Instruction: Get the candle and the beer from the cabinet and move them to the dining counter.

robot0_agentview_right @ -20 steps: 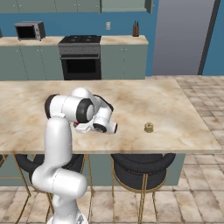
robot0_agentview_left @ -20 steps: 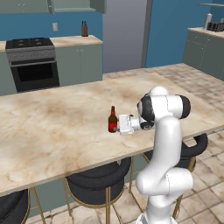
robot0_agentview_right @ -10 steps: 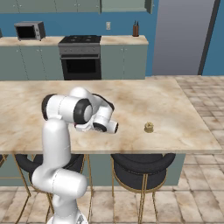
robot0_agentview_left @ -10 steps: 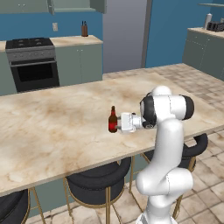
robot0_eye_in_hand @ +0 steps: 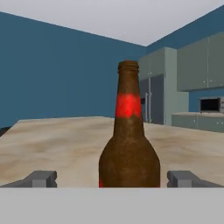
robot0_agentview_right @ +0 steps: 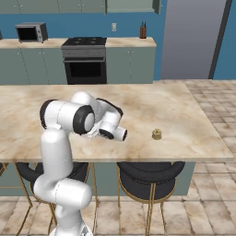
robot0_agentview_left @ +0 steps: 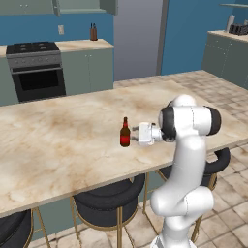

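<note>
Since the earlier frames the gripper (robot0_agentview_left: pixel 137 134) has drawn back a little from the beer (robot0_agentview_left: pixel 125 133), toward the robot, while the bottle has stayed in its place and the base has not moved. Its jaws stand fully apart and hold nothing; in the hand view the two fingertips (robot0_eye_in_hand: pixel 41 178) sit wide on each side of the beer (robot0_eye_in_hand: pixel 129 140), with a clear gap to the glass on both sides.

Going from left to right along the dining counter (robot0_agentview_left: pixel 58 145): the left part of the marble top is bare, then the beer stands upright near the middle, a bit toward the near edge, and just to its right is the open gripper, pointing at it from the side. In the right base view the candle (robot0_agentview_right: pixel 156 134) sits further right on the dining counter (robot0_agentview_right: pixel 193 129), well apart from the arm and near the near edge.

By my judgement the task is nearly finished or already finished: both things are out of the cabinet and rest on the island. What is left is only to take the arm away without knocking the bottle, which is tall and narrow and could tip easily.

On containers: the grey-green wall cabinet (robot0_agentview_left: pixel 85 6) shows at the far wall, above the stove (robot0_agentview_left: pixel 36 68). I cannot tell what is inside it from here
</note>
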Robot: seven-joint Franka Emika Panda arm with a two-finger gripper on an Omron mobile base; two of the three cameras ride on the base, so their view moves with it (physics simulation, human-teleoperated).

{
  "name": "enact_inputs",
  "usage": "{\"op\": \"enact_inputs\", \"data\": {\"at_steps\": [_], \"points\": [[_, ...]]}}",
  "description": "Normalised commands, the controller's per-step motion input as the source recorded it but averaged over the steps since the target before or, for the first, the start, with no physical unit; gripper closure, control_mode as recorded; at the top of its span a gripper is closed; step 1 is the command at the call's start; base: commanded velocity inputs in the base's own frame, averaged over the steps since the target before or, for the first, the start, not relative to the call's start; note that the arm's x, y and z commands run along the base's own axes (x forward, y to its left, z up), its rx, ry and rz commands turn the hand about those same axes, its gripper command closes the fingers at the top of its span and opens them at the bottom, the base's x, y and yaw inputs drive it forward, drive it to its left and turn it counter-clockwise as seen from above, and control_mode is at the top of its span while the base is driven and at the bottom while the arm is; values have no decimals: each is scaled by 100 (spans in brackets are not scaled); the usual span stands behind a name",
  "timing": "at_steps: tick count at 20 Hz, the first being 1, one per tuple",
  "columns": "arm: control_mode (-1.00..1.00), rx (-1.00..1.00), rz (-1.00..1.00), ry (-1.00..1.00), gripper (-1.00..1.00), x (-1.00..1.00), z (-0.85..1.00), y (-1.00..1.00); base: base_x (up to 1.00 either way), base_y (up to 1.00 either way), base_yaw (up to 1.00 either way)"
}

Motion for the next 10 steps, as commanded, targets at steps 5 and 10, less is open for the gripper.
{"op": "enact_inputs", "data": {"at_steps": [5,10], "points": [[-100,0,-11,-1,-100,-40,44,-35,0,0,0],[-100,0,-10,-2,-100,-41,62,-30,0,0,0]]}}
